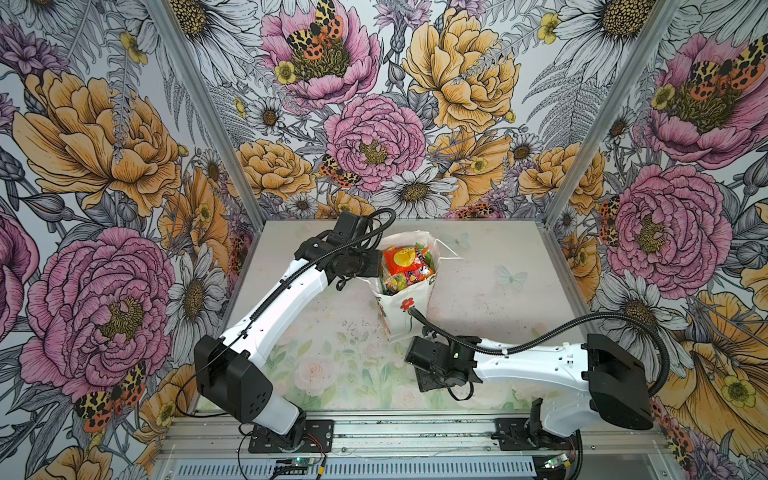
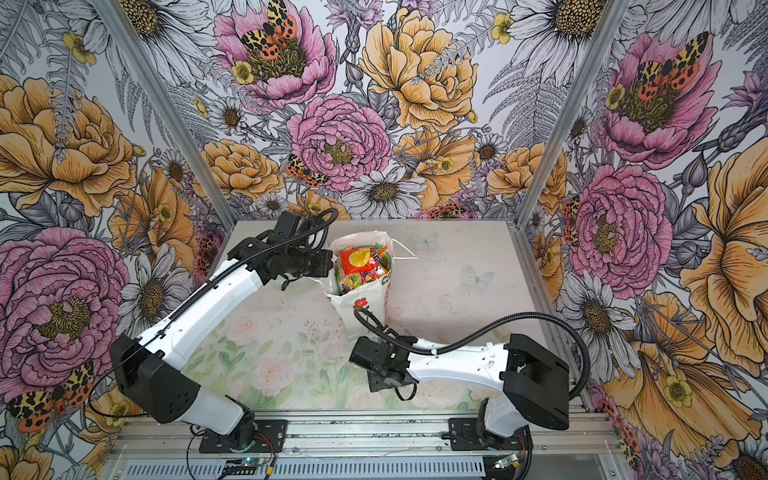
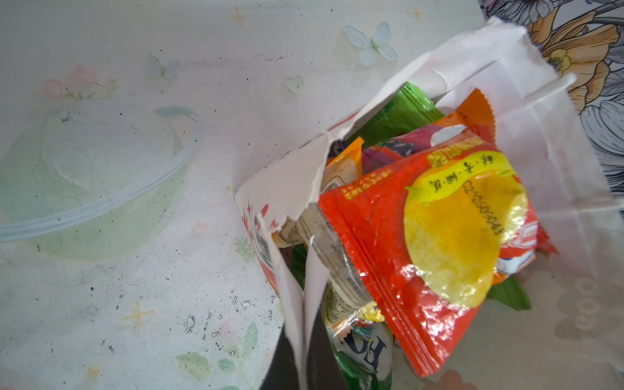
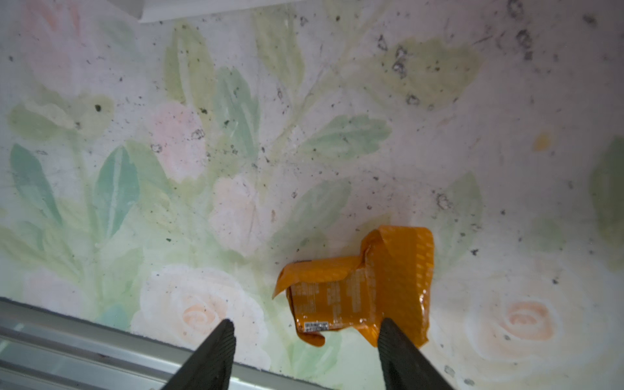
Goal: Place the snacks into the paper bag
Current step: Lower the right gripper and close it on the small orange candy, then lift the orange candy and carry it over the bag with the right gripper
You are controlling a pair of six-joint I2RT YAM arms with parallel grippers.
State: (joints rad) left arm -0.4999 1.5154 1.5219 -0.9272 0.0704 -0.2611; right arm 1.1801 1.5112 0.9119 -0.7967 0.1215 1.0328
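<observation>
Paper bag (image 1: 401,316), centre-far, already holds most snacks (image 1: 401,259); left gripper (image 1: 374,266) is clamped on its left rim. One orange packet (image 4: 364,287) lies on the near table (image 4: 169,101) (right gripper (image 4: 305,332) above, jaws apart, empty).

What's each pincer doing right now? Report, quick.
Left pincer: closed, pinching the paper bag rim.
Right pincer: open, empty, above the orange packet.

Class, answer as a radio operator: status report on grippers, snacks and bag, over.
Left gripper shut on paper bag rim. Right gripper open over orange packet on table. Snacks fill bag. Nothing in the way.
</observation>
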